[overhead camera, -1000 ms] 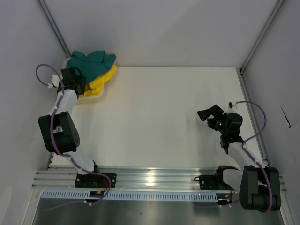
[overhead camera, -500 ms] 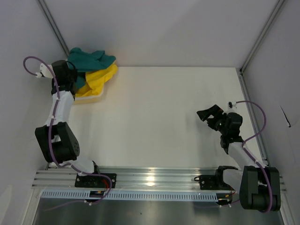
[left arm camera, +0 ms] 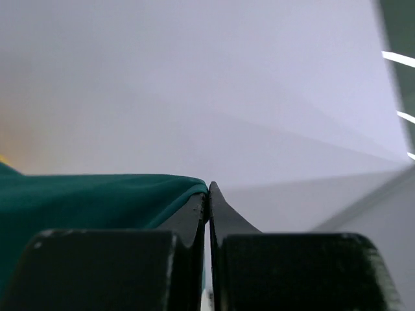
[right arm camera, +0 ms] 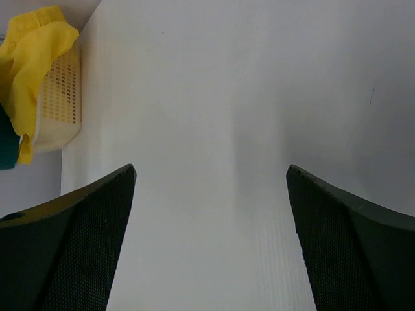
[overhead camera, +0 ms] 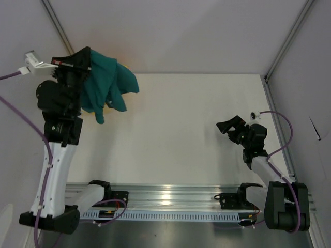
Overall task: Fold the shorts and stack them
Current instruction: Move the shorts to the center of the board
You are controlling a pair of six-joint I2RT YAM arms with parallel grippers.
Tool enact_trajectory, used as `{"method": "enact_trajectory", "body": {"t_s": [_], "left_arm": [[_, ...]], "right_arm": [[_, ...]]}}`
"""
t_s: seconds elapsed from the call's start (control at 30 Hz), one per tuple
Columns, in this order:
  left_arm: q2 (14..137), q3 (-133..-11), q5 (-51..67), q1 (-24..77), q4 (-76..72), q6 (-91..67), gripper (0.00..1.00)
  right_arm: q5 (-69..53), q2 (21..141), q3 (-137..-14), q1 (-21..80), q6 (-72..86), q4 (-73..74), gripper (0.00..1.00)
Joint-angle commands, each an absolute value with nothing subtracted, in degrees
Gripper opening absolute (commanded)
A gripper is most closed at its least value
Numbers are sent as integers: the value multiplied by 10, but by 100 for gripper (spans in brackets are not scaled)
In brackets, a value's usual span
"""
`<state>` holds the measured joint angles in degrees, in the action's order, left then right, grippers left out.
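You've got the left gripper (left arm camera: 207, 201) clamped on limp teal shorts (overhead camera: 106, 82); regrip the waistband, right gripper (right arm camera: 211, 188) idle, spread wide.

left gripper (overhead camera: 83, 62) raised, teal shorts (overhead camera: 106, 82) lifted (dangling)

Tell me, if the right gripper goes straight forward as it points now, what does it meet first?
The right gripper, jaws open, points across bare table. The way looks free; the basket with yellow shorts lies off left.
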<state>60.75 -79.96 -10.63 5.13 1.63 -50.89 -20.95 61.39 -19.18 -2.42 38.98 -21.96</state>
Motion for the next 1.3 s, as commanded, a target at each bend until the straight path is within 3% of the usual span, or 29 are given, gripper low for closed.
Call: {"method": "enact_trajectory", "body": {"t_s": [0.0, 0.13, 0.33, 0.6, 0.7, 0.73, 0.77, 0.83, 0.97, 1.1, 1.27], "left_arm": [[531, -833, -86, 97, -14, -492, 0], [508, -853, -65, 126, -9, -518, 0], [570, -849, -9, 126, 30, -595, 0], [681, -608, -15, 213, -65, -619, 0], [760, -568, -4, 258, -119, -607, 1], [785, -571, 18, 266, -123, -603, 34], [809, -580, 36, 273, -101, -586, 52], [874, -647, 95, 273, -24, -551, 68], [874, -714, 79, 274, 61, -497, 73], [811, -727, 13, 274, 133, -453, 82], [715, -680, -14, 273, 198, -399, 82]], "right_arm": [[-216, 613, -202, -20, 384, -244, 100], [-218, 613, -204, -20, 384, -243, 99], [-219, 612, -206, -20, 381, -241, 99], [-219, 617, -207, -19, 379, -240, 99], [-219, 623, -207, -17, 379, -243, 99], [-220, 624, -207, -17, 379, -243, 100], [-221, 624, -208, -17, 379, -243, 99], [-222, 626, -208, -14, 377, -246, 100], [-238, 630, -211, -2, 363, -258, 99], [-226, 646, -255, 85, 311, -232, 99], [-175, 661, -296, 209, 228, -199, 98]]}}
